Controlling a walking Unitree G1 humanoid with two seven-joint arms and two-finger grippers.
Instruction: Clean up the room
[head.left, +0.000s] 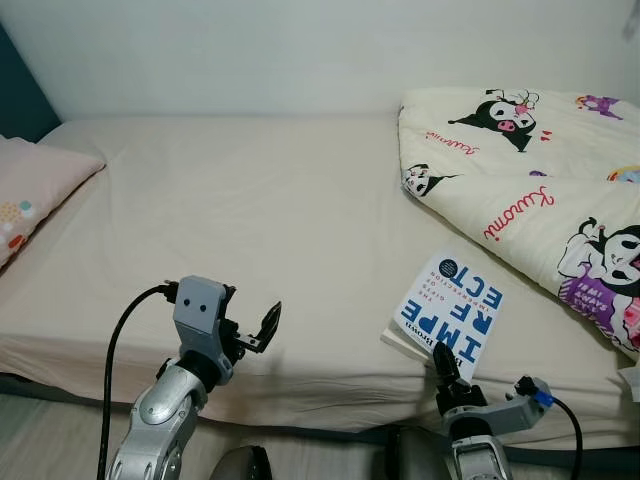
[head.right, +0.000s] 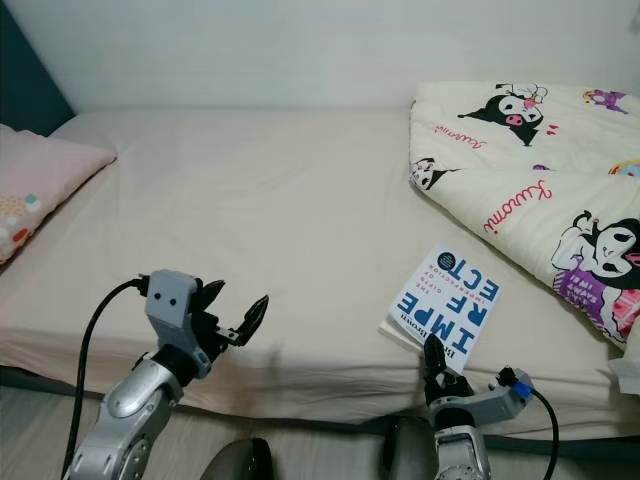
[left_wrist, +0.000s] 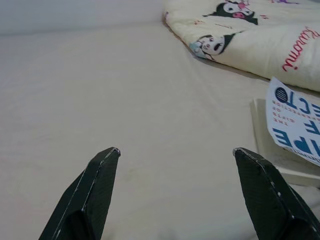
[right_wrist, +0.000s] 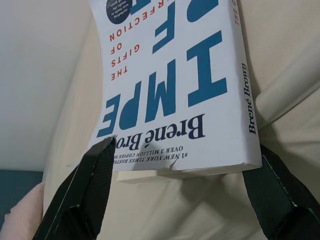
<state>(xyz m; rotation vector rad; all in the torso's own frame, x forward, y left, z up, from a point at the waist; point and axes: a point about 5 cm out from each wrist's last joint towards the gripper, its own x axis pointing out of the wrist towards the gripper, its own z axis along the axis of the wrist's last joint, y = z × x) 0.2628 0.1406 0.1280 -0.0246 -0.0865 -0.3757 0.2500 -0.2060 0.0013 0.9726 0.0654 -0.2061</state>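
Book (head.left: 447, 315) lies at the bed's (head.left: 250, 220) front edge by the duvet (head.left: 530, 170); right end effector (right_wrist: 180, 195) wide at its near end, left end effector (head.left: 262, 328) wide, idle; shallow grip could slide it off the edge.

— What carries everything?

— A bed (head.left: 250, 210) under a plain cream sheet, its front edge nearest the camera.

— What lies on it?

— A pink pillow (head.left: 30, 190) at 9 o'clock. A cartoon-printed quilt (head.left: 530, 160), bunched up, from 1 to 3 o'clock. A white book (head.left: 448, 310) with blue letters at 4 o'clock, near the front edge, just beside the quilt.
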